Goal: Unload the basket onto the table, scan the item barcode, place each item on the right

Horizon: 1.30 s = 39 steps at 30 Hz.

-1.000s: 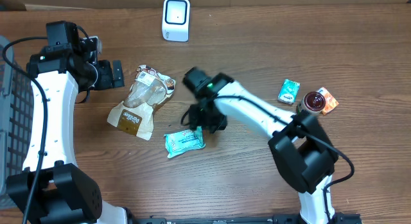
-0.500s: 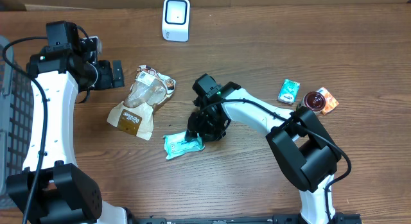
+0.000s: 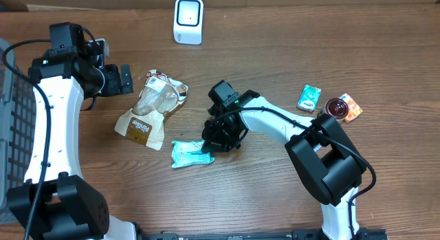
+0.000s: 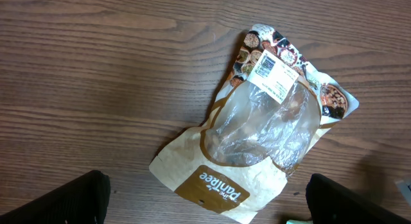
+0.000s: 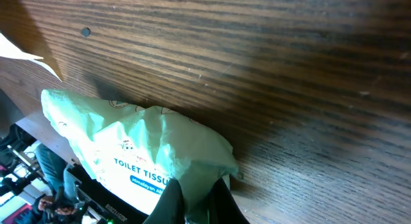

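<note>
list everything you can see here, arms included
scanner: one, white, top centre of the table
snack pouch: one, brown with a clear window, lying flat left of centre
toilet tissue pack: one, pale green, centre
small packet: one, green, right side
round jar: one, dark red, just right of the small packet
orange packet: one, orange, right beside the round jar
basket: one, grey mesh, far left edge
table: one, brown wood, under everything
left end effector: one, black, open and empty, left of the snack pouch
right end effector: one, black, shut on the right edge of the toilet tissue pack
</note>
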Motion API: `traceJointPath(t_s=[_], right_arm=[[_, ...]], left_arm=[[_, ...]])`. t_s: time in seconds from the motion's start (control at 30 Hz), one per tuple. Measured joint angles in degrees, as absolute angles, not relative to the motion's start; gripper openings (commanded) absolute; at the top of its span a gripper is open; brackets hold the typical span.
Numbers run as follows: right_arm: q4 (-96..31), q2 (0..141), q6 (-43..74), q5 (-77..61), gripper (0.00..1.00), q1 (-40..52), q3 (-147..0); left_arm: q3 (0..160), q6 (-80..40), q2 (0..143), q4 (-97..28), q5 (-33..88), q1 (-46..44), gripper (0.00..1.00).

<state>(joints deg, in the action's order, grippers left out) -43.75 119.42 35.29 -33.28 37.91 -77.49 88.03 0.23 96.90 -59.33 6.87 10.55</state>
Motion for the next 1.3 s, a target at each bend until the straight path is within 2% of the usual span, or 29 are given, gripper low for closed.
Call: traceJointPath(t_s=[0.13,0.27,0.43,0.6,0.87,1.0,1.3], right_arm=[[-47.00,119.22,34.04,-32.14,0.04,36.42,-78.50],[-52.38,116.20,32.08,-24.51,0.04,33.87,-80.18],[-59.53,107.07,30.76,-5.02,0.04,33.65,-84.73],[-65.06,99.85,30.44,18.55,0.04,38.96,-87.79],[-70.83,107.48,30.04,47.83,0.04,43.86,-87.79],[-71.66,112.09,29.74,54.04,0.04,43.86,-87.46],[-72.14,118.74,27.81,56.10,0.04,47.05,-87.42]], left_arm=[[88.03,0.23,96.92,-59.33,6.87,10.55,0.99],[88.03,0.23,96.90,-59.33,6.90,10.55,1.00],[88.03,0.23,96.92,-59.35,6.87,10.55,1.00],[88.03,0.23,96.90,-59.33,6.87,10.55,1.00],[88.03,0.23,96.92,-59.33,6.90,10.55,1.00],[88.03,0.23,96.90,-59.33,6.90,10.55,1.00],[88.03,0.23,96.90,-59.33,6.90,10.55,1.00]])
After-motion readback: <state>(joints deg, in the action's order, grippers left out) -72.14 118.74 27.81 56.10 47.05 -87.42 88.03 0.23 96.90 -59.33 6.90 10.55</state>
